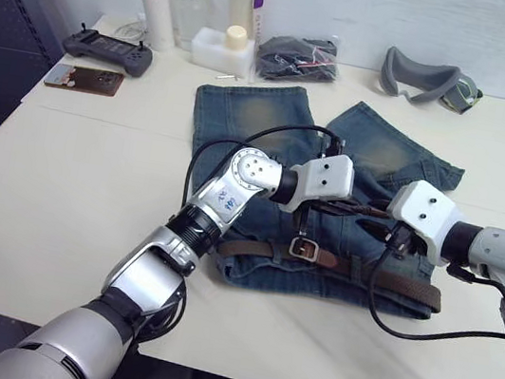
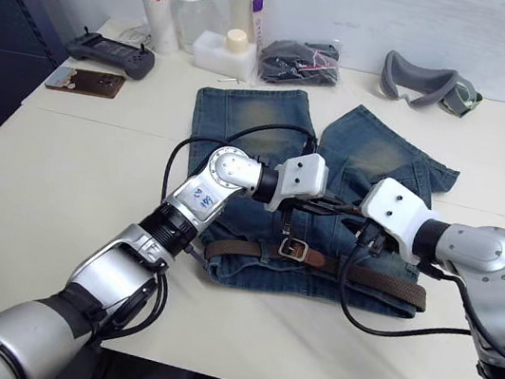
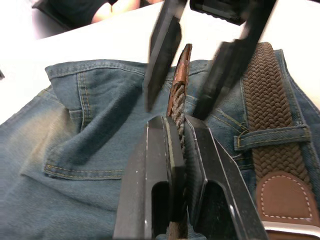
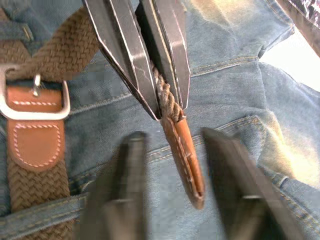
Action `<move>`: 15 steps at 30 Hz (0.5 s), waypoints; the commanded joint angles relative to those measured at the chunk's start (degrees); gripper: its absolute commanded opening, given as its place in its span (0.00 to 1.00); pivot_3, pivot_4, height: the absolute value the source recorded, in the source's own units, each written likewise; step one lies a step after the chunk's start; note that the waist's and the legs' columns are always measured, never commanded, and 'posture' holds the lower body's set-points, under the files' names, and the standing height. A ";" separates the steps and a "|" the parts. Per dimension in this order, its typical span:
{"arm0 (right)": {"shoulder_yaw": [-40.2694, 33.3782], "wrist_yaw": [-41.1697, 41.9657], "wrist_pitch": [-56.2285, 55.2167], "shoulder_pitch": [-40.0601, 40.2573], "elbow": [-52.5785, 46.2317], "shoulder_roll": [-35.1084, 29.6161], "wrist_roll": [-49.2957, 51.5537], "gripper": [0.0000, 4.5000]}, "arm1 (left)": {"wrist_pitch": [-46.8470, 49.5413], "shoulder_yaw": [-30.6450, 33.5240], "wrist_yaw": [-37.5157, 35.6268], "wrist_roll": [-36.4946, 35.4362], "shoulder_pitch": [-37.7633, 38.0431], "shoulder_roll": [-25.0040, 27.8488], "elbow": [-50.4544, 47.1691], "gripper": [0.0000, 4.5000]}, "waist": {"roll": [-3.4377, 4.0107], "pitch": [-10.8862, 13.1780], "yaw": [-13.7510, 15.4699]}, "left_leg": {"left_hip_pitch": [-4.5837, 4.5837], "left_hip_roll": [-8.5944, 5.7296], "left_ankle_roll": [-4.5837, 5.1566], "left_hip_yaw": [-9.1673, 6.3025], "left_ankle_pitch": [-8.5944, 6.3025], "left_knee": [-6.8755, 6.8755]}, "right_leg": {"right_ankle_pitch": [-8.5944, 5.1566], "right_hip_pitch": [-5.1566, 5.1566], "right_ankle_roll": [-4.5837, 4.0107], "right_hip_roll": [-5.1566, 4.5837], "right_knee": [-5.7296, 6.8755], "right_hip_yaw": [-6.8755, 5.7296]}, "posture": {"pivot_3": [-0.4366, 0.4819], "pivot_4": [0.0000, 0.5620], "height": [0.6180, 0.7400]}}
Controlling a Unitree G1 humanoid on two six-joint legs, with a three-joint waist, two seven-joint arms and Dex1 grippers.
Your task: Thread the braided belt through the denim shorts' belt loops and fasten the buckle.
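With the dark-brown braided belt's [image 1: 410, 287] leather tip [image 4: 185, 150] pinched in the left gripper [image 3: 181, 145], pointing lengthwise between the right gripper's [image 4: 172, 175] spread fingers

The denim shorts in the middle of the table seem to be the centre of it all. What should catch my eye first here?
Two robot arms meet over the denim shorts spread on the white table. The left tool is shut on the leather-tipped end of the braided belt, holding it up, while the right tool is open on either side of that tip. Along the waistband, the belt runs under a belt loop and through the silver buckle.
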 commanded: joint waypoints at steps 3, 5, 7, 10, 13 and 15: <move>-9.67 -3.67 7.68 6.07 -3.51 2.39 5.54 0.99 | -0.88 0.65 0.81 0.81 -0.13 1.38 0.05 0.00 | 0.00 0.00 0.02 | -0.02 0.00 0.03 0.00 -0.02 0.07 | 0.00 0.01 0.00 0.00 0.01 0.00 | 0.48 0.27 0.98; -11.99 -4.26 12.67 8.96 -5.21 2.72 8.01 0.99 | -1.11 0.78 0.40 0.96 0.44 2.60 0.17 0.00 | 0.01 -0.01 0.03 | -0.02 0.02 0.05 -0.01 -0.03 0.10 | 0.00 0.03 0.00 0.00 0.02 0.00 | 0.48 0.27 0.98; -14.69 -3.74 17.20 11.28 -8.18 3.63 12.64 0.99 | -1.55 0.66 -0.37 1.06 1.25 4.06 0.12 0.00 | 0.02 -0.01 -0.08 | -0.02 0.02 0.06 -0.01 -0.03 0.11 | 0.00 0.02 0.00 0.00 0.04 0.01 | 0.48 0.27 0.98; -17.00 -4.58 24.41 12.29 -10.98 4.43 18.34 0.99 | -1.99 0.42 -1.34 1.03 2.16 5.63 -0.36 0.00 | 0.03 -0.02 -0.35 | 0.01 0.06 0.11 0.02 -0.07 0.23 | -0.03 0.01 -0.06 0.02 0.24 0.05 | 0.48 0.27 0.98; -17.61 -6.90 27.54 11.04 -12.44 5.35 21.03 0.99 | -3.50 -0.13 -3.01 1.53 2.82 7.44 -0.84 0.00 | -0.13 -0.09 0.11 | 0.31 0.79 -0.16 1.59 -0.44 0.60 | -0.13 -0.72 -0.25 0.38 0.85 1.41 | 0.48 0.27 0.94; -17.13 -7.20 27.84 11.11 -13.79 5.06 22.39 0.99 | -4.90 -0.62 -4.58 1.95 2.97 8.64 -1.00 0.00 | -0.19 -0.07 -0.21 | 0.75 0.89 -0.23 2.91 -0.72 0.44 | -0.11 -1.09 -0.26 0.77 1.09 2.85 | 0.48 0.27 0.94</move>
